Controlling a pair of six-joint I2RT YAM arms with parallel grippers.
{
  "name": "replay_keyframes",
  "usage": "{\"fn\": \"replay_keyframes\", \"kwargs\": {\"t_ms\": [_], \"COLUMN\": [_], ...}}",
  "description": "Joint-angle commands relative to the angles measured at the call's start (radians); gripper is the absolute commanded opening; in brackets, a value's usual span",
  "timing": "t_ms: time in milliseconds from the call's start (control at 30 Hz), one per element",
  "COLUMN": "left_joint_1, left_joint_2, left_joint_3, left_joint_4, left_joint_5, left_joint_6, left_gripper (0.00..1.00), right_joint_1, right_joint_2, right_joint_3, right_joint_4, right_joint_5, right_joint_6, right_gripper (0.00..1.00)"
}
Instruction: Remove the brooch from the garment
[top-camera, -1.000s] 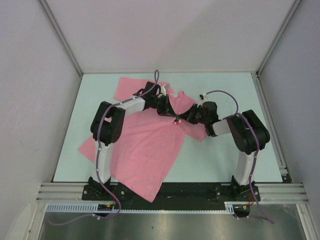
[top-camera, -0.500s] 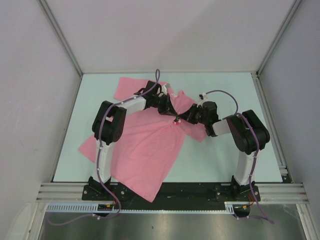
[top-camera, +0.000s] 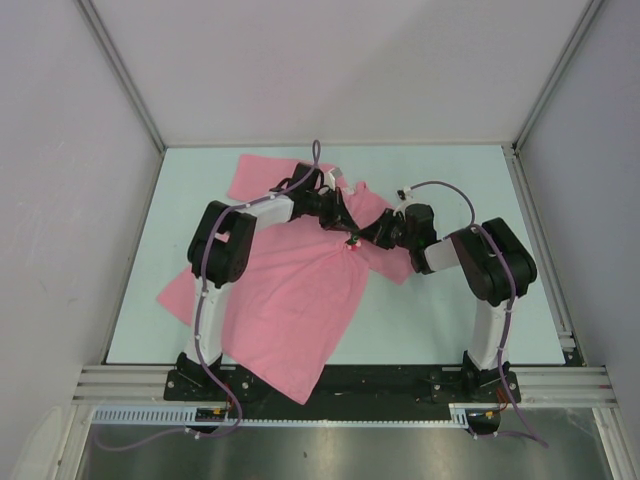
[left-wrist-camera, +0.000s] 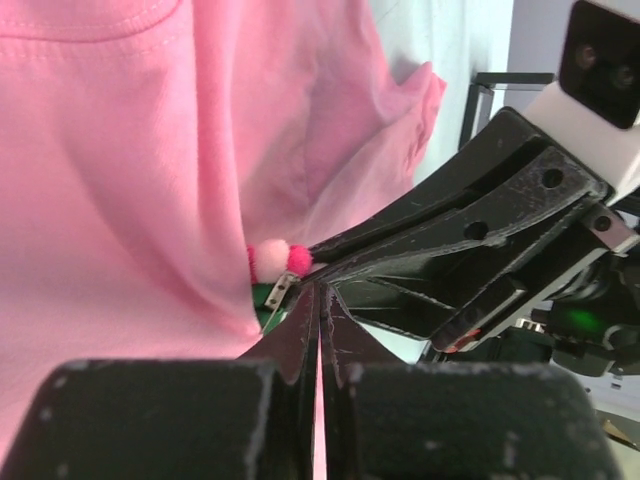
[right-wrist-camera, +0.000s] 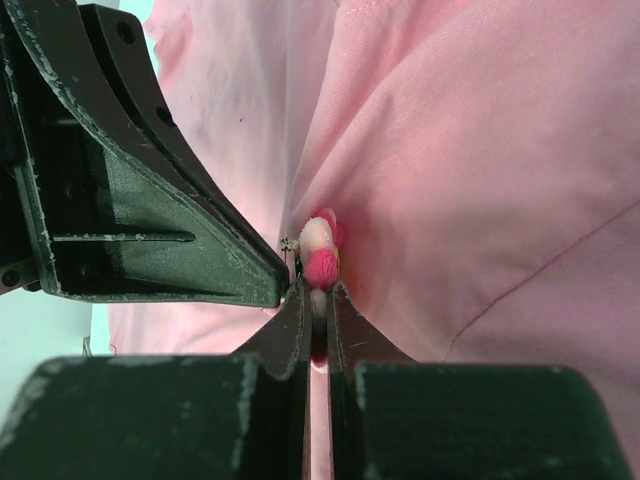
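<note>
The pink garment (top-camera: 300, 290) lies spread on the table, bunched up where both grippers meet. The brooch (top-camera: 353, 240) is pinned there. In the right wrist view my right gripper (right-wrist-camera: 318, 292) is shut on the brooch (right-wrist-camera: 320, 250), whose pink and white petals stick out above the fingertips. In the left wrist view my left gripper (left-wrist-camera: 320, 292) is shut right beside the brooch (left-wrist-camera: 278, 262), whose green back and metal pin show. The grippers' tips almost touch.
The light table (top-camera: 450, 320) has raised rails at its edges, and grey walls stand close on three sides. One sleeve of the garment (top-camera: 255, 172) reaches toward the far left. The right gripper's fingers (left-wrist-camera: 450, 250) fill the right of the left wrist view.
The left arm has shifted slightly to the right. Both grippers stay at the brooch.
</note>
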Motion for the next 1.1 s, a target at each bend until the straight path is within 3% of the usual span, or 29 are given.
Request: {"fn": "replay_keyframes", "kwargs": {"t_ms": [0, 67, 200, 433, 533, 700, 800, 833, 967, 1067], "left_joint_1": [-0.005, -0.005, 0.002, 0.031, 0.048, 0.080, 0.092, 0.095, 0.104, 0.112], "left_joint_2": [0.001, -0.014, -0.070, -0.126, -0.160, -0.156, -0.091, -0.076, -0.034, -0.036], "left_joint_3": [-0.026, -0.040, -0.154, -0.274, -0.281, -0.221, -0.117, -0.089, -0.015, -0.032], "left_joint_4": [0.095, 0.124, 0.360, 0.502, 0.450, 0.336, 0.171, 0.035, -0.080, 0.000], "left_joint_5": [0.062, 0.079, 0.139, 0.166, 0.150, 0.204, 0.289, 0.286, 0.265, 0.278], "left_joint_6": [-0.044, -0.068, -0.168, -0.261, -0.208, -0.108, 0.037, 0.152, 0.317, 0.340], "left_gripper": [0.00, 0.00, 0.02, 0.34, 0.46, 0.52, 0.64, 0.68, 0.67, 0.61], "right_joint_1": [-0.003, -0.011, -0.024, -0.044, -0.044, -0.044, -0.043, -0.043, -0.043, -0.038], "right_joint_2": [0.025, 0.032, 0.045, 0.070, 0.076, 0.079, 0.079, 0.079, 0.085, 0.088], "right_joint_3": [0.018, 0.018, 0.018, 0.017, 0.017, 0.017, 0.011, 0.008, 0.003, 0.003], "right_joint_4": [0.087, 0.093, 0.113, 0.154, 0.165, 0.188, 0.215, 0.228, 0.286, 0.309], "right_joint_5": [-0.057, -0.063, -0.088, -0.128, -0.137, -0.154, -0.171, -0.181, -0.211, -0.225], "right_joint_6": [0.021, 0.035, 0.062, 0.102, 0.096, 0.088, 0.082, 0.085, 0.088, 0.093], "right_gripper": [0.00, 0.00, 0.00, 0.00, 0.00, 0.00, 0.00, 0.00, 0.00, 0.00]}}
